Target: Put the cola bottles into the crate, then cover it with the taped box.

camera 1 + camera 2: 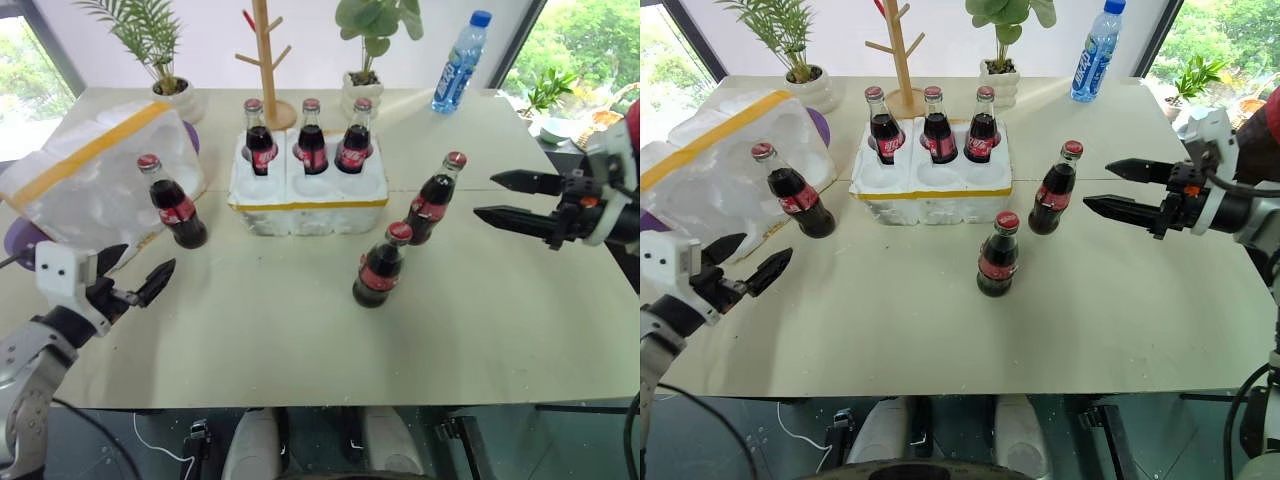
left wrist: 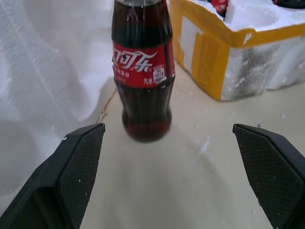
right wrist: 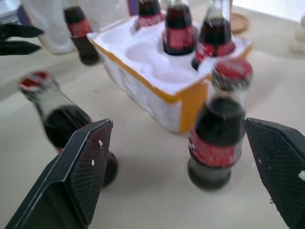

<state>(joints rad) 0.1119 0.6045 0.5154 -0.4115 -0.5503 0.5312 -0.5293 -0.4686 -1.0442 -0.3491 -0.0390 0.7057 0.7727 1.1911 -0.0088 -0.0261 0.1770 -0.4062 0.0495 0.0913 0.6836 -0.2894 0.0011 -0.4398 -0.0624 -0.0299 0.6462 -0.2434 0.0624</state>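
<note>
The crate (image 1: pixel 308 204) sits mid-table with three cola bottles (image 1: pixel 311 140) standing in its far wells; the near wells are bare. Three more cola bottles stand loose on the table: one (image 1: pixel 176 206) to the crate's left beside the taped box (image 1: pixel 85 180), one (image 1: pixel 434 201) to the crate's right, one (image 1: pixel 381 267) in front of it. My left gripper (image 1: pixel 140 268) is open, low at the near left, pointing at the left bottle (image 2: pixel 143 71) a short way ahead. My right gripper (image 1: pixel 495 197) is open at the right, level with the right bottle (image 3: pixel 220 133).
A clear blue-capped water bottle (image 1: pixel 460 62), two potted plants (image 1: pixel 170 70) and a wooden stand (image 1: pixel 266 60) line the table's far edge. A purple thing (image 1: pixel 20 240) peeks from under the taped box.
</note>
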